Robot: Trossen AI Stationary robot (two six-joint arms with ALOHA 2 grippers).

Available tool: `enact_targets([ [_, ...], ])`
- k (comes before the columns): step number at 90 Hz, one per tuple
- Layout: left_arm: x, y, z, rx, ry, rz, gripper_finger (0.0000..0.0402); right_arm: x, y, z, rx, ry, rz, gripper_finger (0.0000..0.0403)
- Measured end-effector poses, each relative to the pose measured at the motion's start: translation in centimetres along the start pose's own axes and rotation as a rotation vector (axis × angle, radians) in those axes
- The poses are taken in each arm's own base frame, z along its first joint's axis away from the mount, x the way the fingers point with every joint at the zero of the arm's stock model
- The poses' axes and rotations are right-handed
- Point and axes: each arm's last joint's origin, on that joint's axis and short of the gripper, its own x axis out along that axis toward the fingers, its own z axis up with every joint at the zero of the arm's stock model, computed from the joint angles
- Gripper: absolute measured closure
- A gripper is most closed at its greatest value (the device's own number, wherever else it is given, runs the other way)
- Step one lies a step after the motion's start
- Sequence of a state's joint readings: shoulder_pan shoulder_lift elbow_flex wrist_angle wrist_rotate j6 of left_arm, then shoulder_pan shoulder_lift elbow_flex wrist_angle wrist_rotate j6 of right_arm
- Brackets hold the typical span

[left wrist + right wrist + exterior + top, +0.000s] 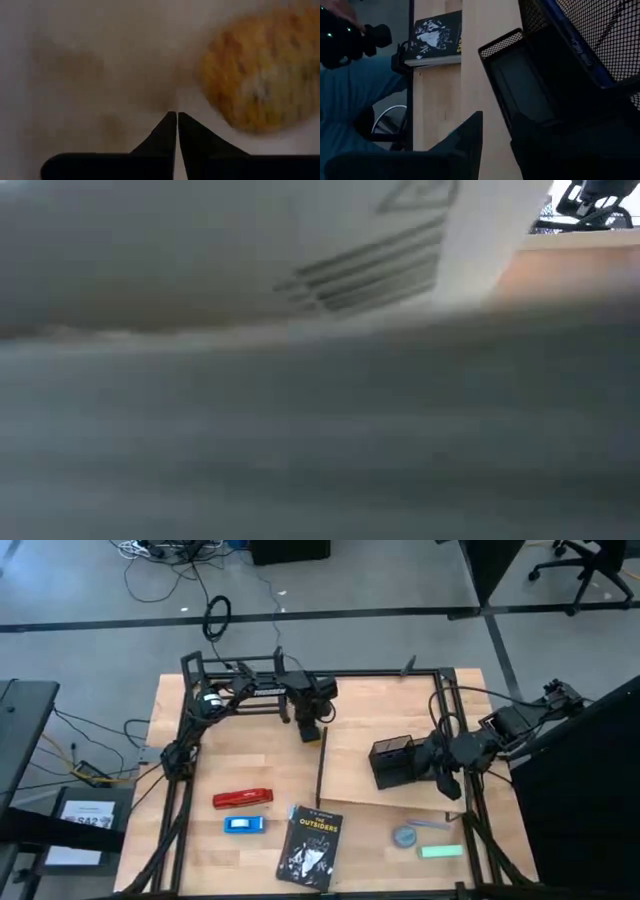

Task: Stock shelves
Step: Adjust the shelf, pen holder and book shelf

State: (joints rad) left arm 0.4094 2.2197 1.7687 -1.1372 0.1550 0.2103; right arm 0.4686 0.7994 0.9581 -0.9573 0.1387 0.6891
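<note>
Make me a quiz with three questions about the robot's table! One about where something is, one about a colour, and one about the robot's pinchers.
1. Where is the book?
A. Lying on the table
B. On the wooden plank
C. Inside the mesh box

2. What colour is the thing right next to the blue thing?
A. Yellow
B. Red
C. White

3. How are the left gripper's fingers?
A. Wide open
B. Holding the book
C. Shut, with nothing between them

Answers:
1. A: the book lies on the table, off the plank.
2. B: the red thing lies beside the blue thing.
3. C: the left gripper has its tips together beside a yellow thing.
</note>
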Motion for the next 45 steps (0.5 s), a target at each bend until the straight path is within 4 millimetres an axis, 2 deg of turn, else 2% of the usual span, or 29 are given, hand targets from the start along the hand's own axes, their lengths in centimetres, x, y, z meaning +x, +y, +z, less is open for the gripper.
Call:
enact_targets([
  [11,-0.1,-0.6,-0.9,0.089,0.086,-0.074,0.0402,0.0,0.0,0.0,-0.003,0.0,-0.001,0.0325],
  [22,-0.7,-0.4,-0.8,0.098,0.08,0.061,0.0402,0.0,0.0,0.0,-0.007,0.0,-0.001,0.0325],
  [33,-2.4,-0.1,0.6,0.058,-0.107,0.221,0.0402,0.0,-0.1,0.0,-0.023,-0.013,-0.016,0.0325],
  [45,-3.0,-0.1,2.6,0.065,-0.341,0.202,0.0402,0.0,-0.1,0.1,-0.037,-0.03,-0.039,0.0325],
])
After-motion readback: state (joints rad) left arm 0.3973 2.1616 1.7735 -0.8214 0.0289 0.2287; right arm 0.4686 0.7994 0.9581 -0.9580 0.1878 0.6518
